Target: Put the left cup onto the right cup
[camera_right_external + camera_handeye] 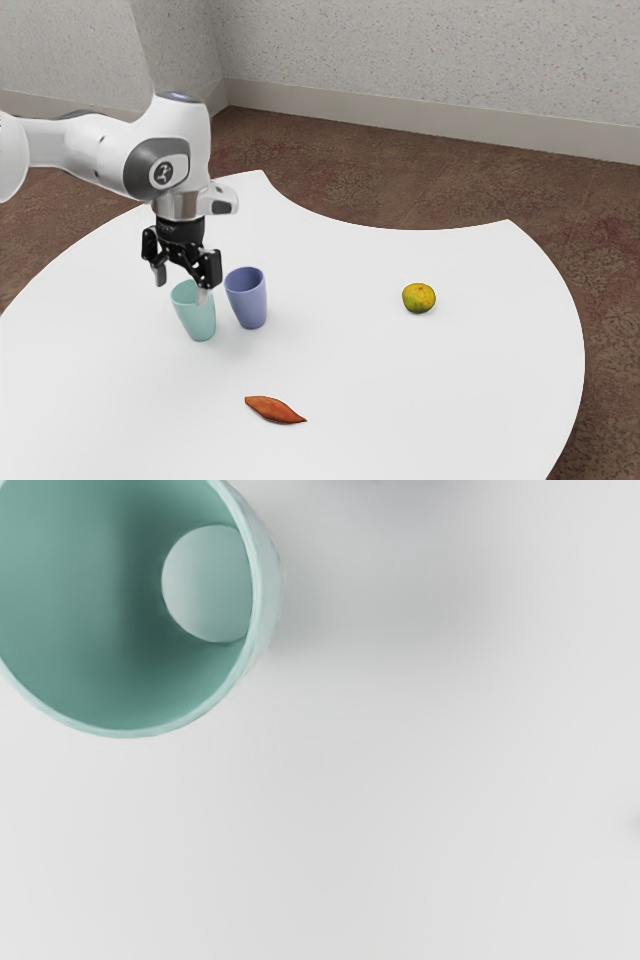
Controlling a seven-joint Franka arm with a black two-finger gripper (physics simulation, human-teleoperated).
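A teal cup [194, 314] stands upright on the white table [400, 400], and a blue-purple cup [246, 297] stands upright right beside it on the exterior view's right. My gripper [181, 283] hangs open just above the teal cup's rim. One fingertip [203, 292] is down at the rim's mouth, and the other is outside the cup toward the exterior view's left. Nothing is gripped. In the wrist view I look down into the teal cup [120, 670] and see its hollow inside and its round bottom.
A green-yellow citrus fruit [419, 297] lies on the table well to the exterior view's right of the cups. An orange sweet potato [274, 409] lies nearer the front edge. The table's curved rim meets brown carpet behind.
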